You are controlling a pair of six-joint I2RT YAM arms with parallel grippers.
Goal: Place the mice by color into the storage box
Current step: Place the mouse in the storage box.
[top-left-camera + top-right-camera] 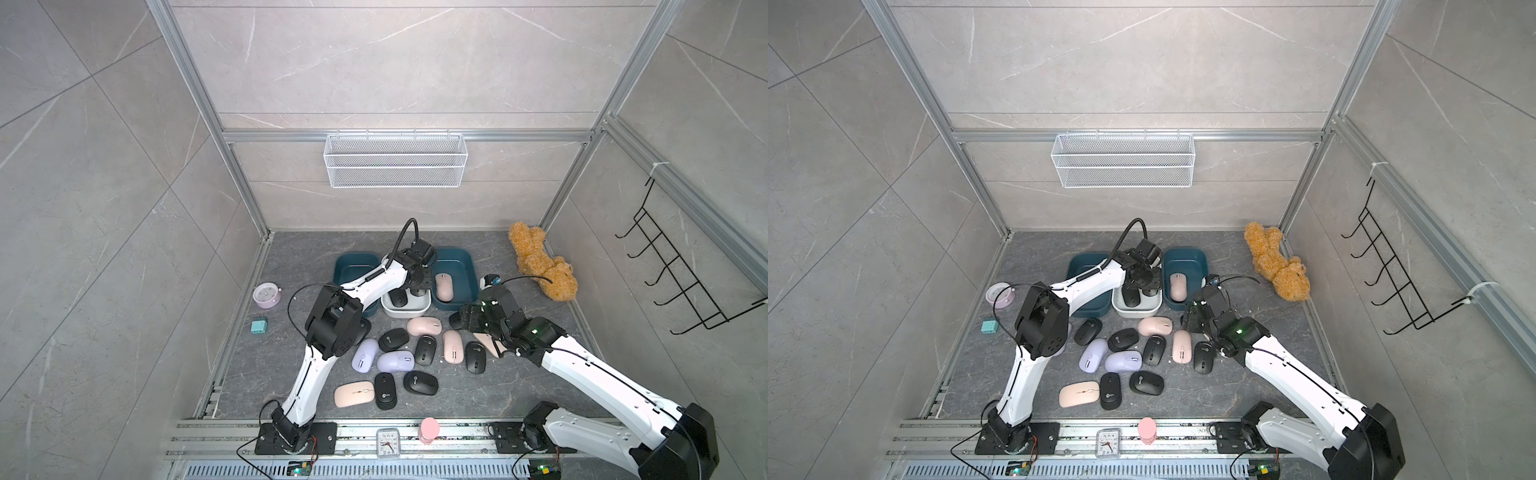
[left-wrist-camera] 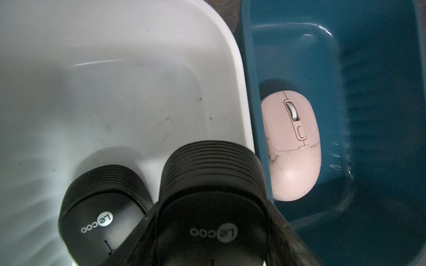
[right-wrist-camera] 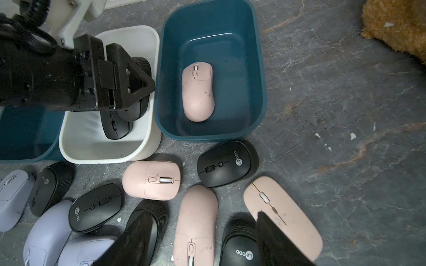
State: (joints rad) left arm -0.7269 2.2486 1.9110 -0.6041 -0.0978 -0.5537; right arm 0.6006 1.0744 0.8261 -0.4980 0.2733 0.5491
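At the far left of the dark grey stone tabletop [image 1: 478, 390] sit a round pink alarm clock [image 1: 266, 294] and a small teal block [image 1: 258, 326]. Next comes a dark teal plastic bin [image 1: 351, 266], with a white plastic bin [image 1: 405, 312] just beside it. The left gripper [image 1: 417, 286] reaches down into the white bin, clenched on a matte black ribbed mouse [image 2: 212, 184]. A second black mouse [image 2: 101, 207] lies on the bin floor alongside. Whether the held one touches the floor cannot be told.

To the right stands another dark teal plastic bin [image 1: 461, 266] holding one pale pink mouse [image 1: 444, 286]. In front of the bins, loose black, lilac and pink mice [image 1: 395, 360] are scattered on the tabletop. The right gripper [image 3: 201, 215] hovers over their right end, fingers spread and grasping nothing, above a long pink mouse [image 3: 196, 207]. An orange-brown plush bear [image 1: 540, 266] lies at the far right.
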